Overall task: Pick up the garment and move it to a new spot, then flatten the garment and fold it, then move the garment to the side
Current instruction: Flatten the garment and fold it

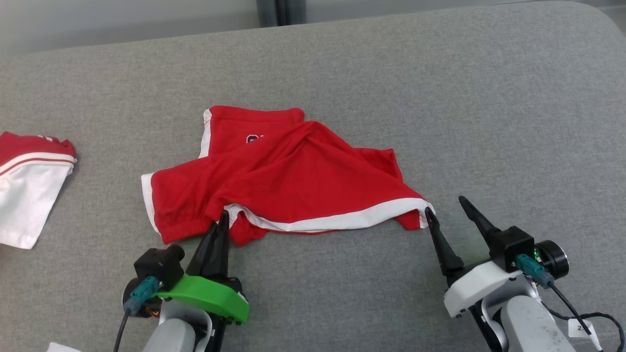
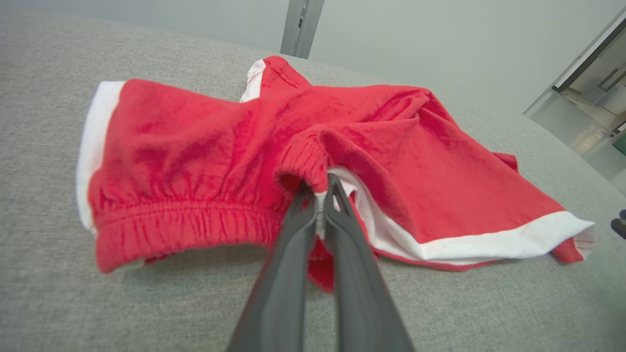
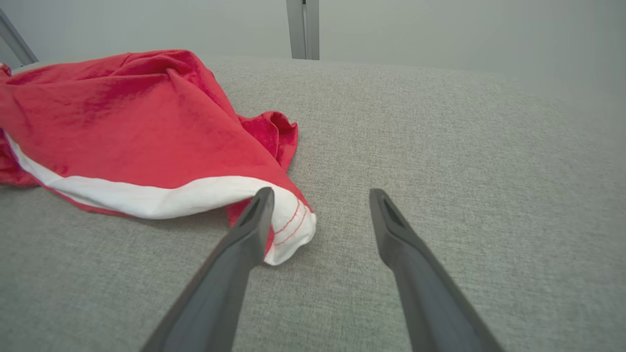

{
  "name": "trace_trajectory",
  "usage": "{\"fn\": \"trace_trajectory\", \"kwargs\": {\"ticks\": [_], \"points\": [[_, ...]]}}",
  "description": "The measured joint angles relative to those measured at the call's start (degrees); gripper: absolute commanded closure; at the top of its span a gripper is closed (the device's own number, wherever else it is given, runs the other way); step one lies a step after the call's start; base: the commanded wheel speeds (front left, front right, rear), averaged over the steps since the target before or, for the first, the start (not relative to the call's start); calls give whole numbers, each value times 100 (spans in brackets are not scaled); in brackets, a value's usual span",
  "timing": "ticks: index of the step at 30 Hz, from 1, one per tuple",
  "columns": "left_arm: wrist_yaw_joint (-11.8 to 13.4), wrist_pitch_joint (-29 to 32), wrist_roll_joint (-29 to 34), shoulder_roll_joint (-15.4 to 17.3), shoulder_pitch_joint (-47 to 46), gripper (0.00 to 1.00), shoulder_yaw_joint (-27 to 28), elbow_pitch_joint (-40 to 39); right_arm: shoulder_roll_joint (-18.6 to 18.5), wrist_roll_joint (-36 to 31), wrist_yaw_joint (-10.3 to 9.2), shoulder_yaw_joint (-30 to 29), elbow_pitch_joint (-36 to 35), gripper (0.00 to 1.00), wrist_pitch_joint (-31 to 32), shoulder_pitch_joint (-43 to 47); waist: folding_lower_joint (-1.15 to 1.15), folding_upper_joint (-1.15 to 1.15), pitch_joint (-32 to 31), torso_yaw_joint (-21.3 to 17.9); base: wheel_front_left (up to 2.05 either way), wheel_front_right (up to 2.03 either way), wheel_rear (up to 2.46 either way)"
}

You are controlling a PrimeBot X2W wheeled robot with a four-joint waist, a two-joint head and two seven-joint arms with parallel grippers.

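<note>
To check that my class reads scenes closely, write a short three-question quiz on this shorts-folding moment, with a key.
1. True or false: the right gripper is shut on the red shorts.
2. Fill in: the red-and-white garment lies on the robot's ____ of the shorts.
3. What does the left gripper pinch? A the shorts' near edge; B the red-and-white garment; C nothing.
Key: 1 false, its jaws stand open beside the white hem corner. 2 left. 3 A.
</note>
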Motion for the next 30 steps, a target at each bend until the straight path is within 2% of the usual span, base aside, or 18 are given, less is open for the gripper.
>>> {"fn": "trace_trajectory", "kwargs": {"ticks": [8,9,10,11,12,13,20,27,30], "points": [[0,0,-10,21,-1,100,-118,56,2,1,0,227,409,0,0,-227,0,0,43,89,0,0,0],[0,0,-12,24,-1,100,-129,56,1,0,0,231,442,5,0,-240,0,0,49,98,0,0,0],[0,0,-15,27,-1,100,-142,57,1,-2,0,231,477,45,0,-249,0,0,56,109,0,0,0],[0,0,-15,29,-1,100,-160,57,1,-7,0,231,521,60,0,-261,0,0,63,121,0,0,0],[0,0,-15,29,-1,100,-177,58,1,-34,0,229,570,66,0,-283,0,0,69,132,0,0,0],[0,0,-15,29,-1,100,-194,60,1,-43,0,223,610,100,0,-304,0,0,73,141,0,0,0],[0,0,-68,34,1,100,-272,99,2,-102,0,75,634,100,0,-316,0,0,21,189,0,0,0],[0,1,-207,76,116,100,-292,-171,2,-57,0,-298,-37,100,0,-256,0,0,-250,212,0,0,0],[0,1,-270,248,113,100,-476,-452,0,-62,0,-481,-287,100,1,-285,0,0,-402,208,0,0,0]]}}
